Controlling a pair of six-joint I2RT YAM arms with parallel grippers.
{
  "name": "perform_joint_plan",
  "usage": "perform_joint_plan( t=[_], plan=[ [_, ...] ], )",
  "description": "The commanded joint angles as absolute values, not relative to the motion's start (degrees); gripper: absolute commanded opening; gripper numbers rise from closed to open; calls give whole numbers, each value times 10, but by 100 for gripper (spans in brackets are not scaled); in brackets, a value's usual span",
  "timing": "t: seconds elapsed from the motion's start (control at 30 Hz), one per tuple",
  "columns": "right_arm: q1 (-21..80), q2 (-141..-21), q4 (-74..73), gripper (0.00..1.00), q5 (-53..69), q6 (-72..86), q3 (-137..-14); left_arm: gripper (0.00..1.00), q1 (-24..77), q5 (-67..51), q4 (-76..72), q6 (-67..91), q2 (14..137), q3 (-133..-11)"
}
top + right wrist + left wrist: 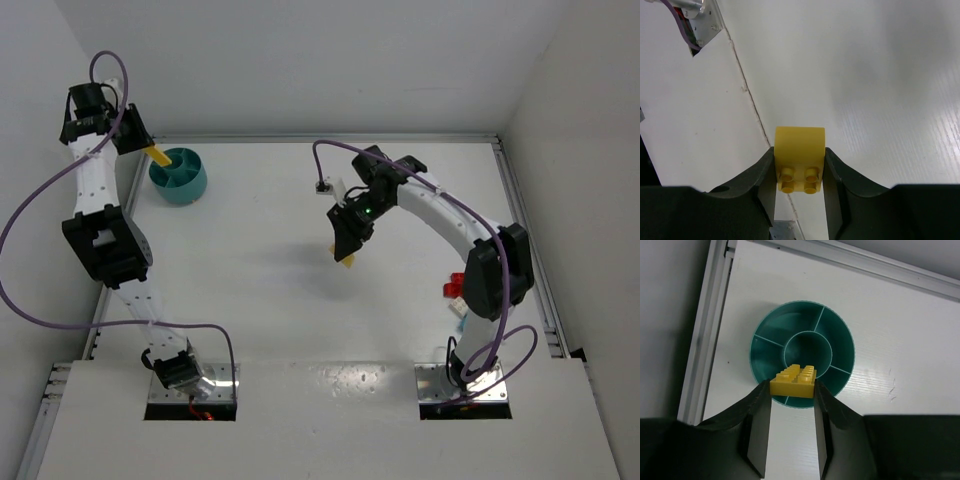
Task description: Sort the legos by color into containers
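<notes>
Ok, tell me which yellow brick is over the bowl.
The flat yellow plastic brick in the left jaws, above the round teal divided bowl. The round-topped yellow brick in the right jaws hangs over white table.

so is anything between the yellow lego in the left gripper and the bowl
Nothing visible. The left gripper holds the yellow lego over the edge of the bowl, with only open air beneath it; the compartments in view look empty.

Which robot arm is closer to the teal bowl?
Left. The left end effector holds a yellow brick over the bowl's rim; the right end effector is far off.
</notes>
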State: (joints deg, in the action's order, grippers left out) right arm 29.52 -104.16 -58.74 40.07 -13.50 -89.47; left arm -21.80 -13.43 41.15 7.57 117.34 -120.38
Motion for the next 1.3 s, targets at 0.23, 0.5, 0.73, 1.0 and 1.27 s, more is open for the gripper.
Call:
perform_joint_plan(
  t=[0.23,0.5,0.73,1.0,1.27],
  plan=[
    [300,-1047,-574,0,402,-127,-896,0,-213,-154,407,76,1200,-1243],
    [300,-1052,-574,0,396,-127,-896,0,-202,-147,402,70,1216,-1243],
    [300,-1045,-574,0,396,-127,-896,31,-185,-135,396,35,1215,-1209],
    [294,-1028,-632,0,554,-177,-920,64,-197,-272,363,-4,1145,-1129],
    [301,-1025,-736,0,697,-281,-935,65,-176,-654,320,-186,909,-842]
  ],
)
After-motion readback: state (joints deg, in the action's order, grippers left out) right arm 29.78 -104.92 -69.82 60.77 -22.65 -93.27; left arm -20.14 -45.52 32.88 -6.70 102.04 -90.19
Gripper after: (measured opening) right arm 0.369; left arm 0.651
